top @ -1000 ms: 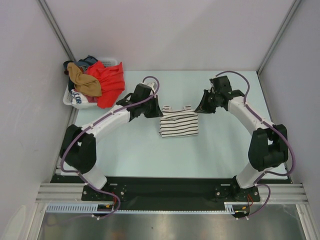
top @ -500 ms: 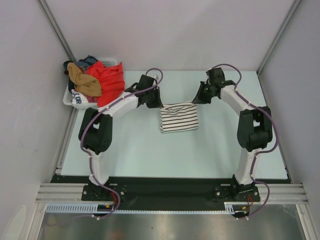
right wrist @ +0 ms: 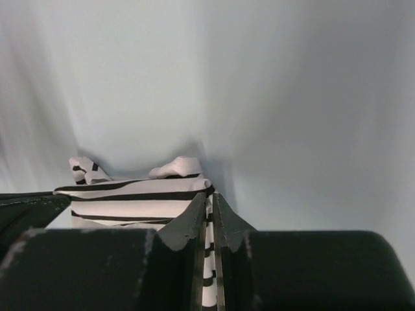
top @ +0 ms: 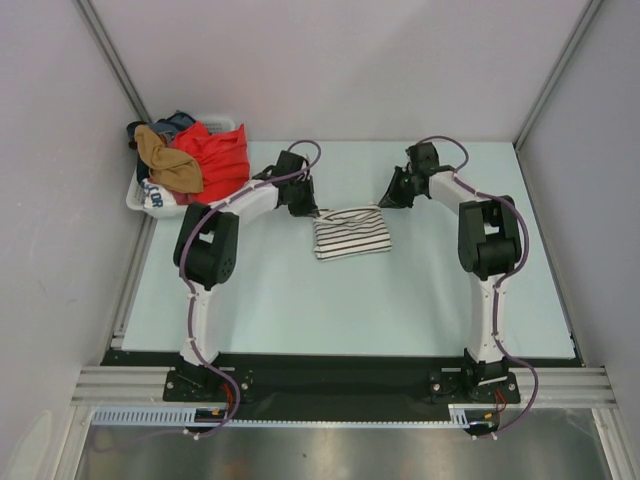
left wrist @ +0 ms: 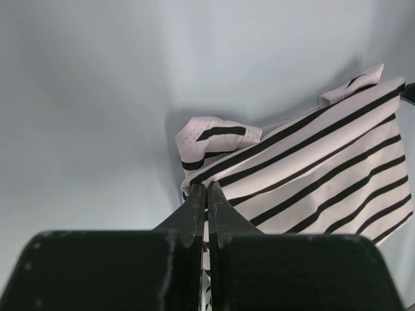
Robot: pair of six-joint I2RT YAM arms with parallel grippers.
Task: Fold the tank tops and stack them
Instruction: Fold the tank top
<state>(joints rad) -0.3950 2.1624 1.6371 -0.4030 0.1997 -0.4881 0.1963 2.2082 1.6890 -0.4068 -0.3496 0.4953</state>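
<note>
On the table [top: 300, 300], both jaws grip corners of the striped tank top [top: 352, 233].

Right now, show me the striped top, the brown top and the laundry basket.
striped top [top: 352, 232]: overhead view, middle of the folded cloth.
brown top [top: 165, 160]: overhead view, bunched part on the pile.
laundry basket [top: 226, 124]: overhead view, its far white rim.

Robot test cell, probably a laboratory.
Plain white panels [top: 350, 60] enclose a pale table [top: 300, 300]; aluminium rail [top: 130, 385] along its near edge.
</note>
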